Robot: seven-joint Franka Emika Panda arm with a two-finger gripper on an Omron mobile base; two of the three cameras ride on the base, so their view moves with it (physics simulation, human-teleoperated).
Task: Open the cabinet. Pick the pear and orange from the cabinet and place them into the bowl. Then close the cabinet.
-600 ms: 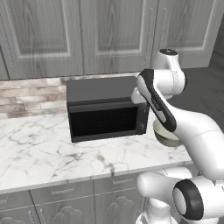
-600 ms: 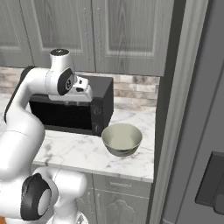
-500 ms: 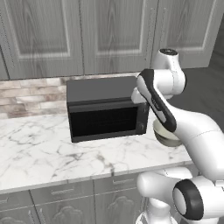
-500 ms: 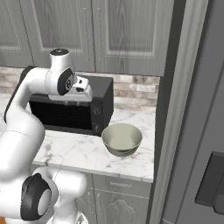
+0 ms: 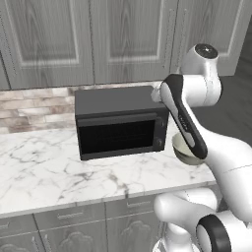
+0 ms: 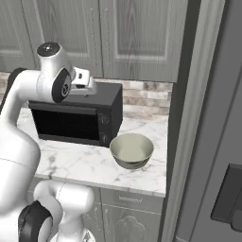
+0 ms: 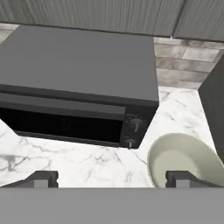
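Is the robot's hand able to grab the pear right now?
Probably not. Both doors of the cabinet are shut, so whatever is inside is closed off. The gripper has its fingers spread open above the counter by the bowl. It likely must open a door first.

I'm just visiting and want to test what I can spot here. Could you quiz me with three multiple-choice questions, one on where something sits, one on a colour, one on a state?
1. Where is the bowl?
A. on top of the microwave
B. on the counter, right of the microwave
C. inside the cabinet

2. What colour is the microwave?
A. black
B. white
C. red

3. What state are the cabinet doors in?
A. both shut
B. one ajar
C. both wide open

Answers:
1 B, it sits on the marble counter beside the microwave's knobs.
2 A, body and door are dark.
3 A, both panels lie flush, hiding the inside.
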